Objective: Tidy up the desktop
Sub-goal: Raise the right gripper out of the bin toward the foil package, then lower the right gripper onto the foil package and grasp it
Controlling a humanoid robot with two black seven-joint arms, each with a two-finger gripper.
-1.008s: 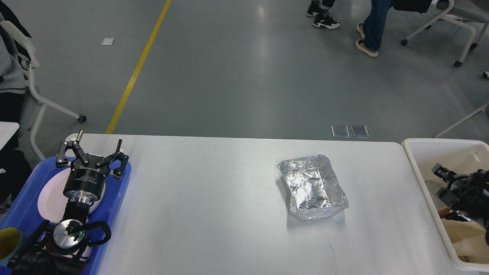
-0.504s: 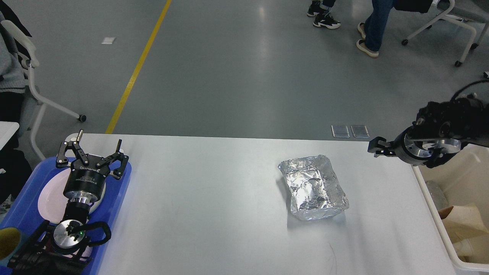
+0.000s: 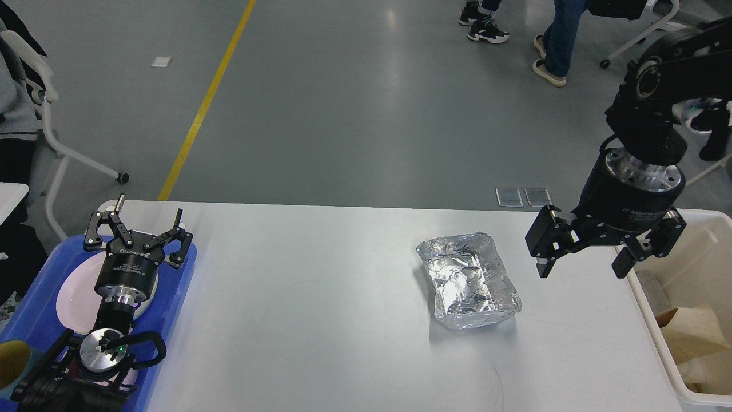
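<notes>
Hovering above the white bench [image 3: 320, 297], our right pincer [image 3: 583, 268] points down with its fingers spread wide and nothing between them, just right of a crumpled foil tray [image 3: 469, 280]. That foil tray lies on the bench, right of its middle. Further right of the foil tray, past the bench edge, stands a cream bin [image 3: 709, 229] holding brown paper. Far left of the foil tray, our left pincer [image 3: 147, 218] is spread too, empty, over a blue tray [image 3: 180, 274] with a white plate [image 3: 77, 294] on it.
</notes>
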